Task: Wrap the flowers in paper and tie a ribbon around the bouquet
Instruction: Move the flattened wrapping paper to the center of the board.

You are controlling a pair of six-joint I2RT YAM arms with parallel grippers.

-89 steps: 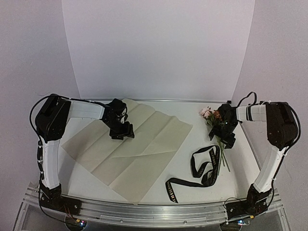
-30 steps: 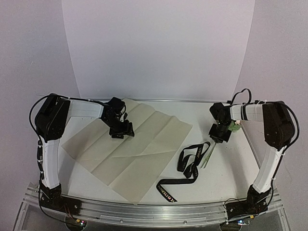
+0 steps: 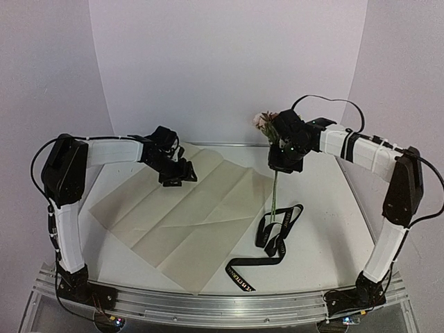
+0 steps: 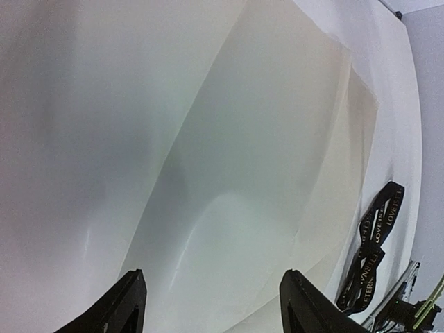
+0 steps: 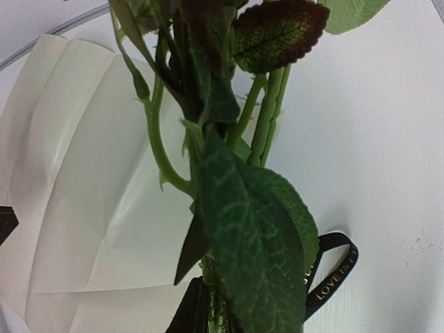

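Note:
My right gripper (image 3: 282,164) is shut on the flowers (image 3: 264,122) and holds them upright in the air above the table's far right. The pale pink and cream blooms sit on top, and the thin green stems (image 3: 275,194) hang down over the ribbon (image 3: 277,232). In the right wrist view, leaves and stems (image 5: 243,229) fill the middle of the frame and partly hide the fingers. The tan paper (image 3: 187,211) lies flat across the middle and left of the table. My left gripper (image 3: 177,179) hovers open over its far part, with only paper (image 4: 263,173) between its fingers (image 4: 305,305).
The black ribbon lies looped on the bare table just in front of the paper's right corner, its tail (image 3: 239,272) running toward the front edge. It also shows in both wrist views, ribbon (image 4: 374,243) and ribbon (image 5: 334,267). The white backdrop stands close behind both grippers.
My right gripper has risen and swung left toward the paper, so the flowers now hang upright with stems off the table. The left gripper shifted slightly back and stays open.

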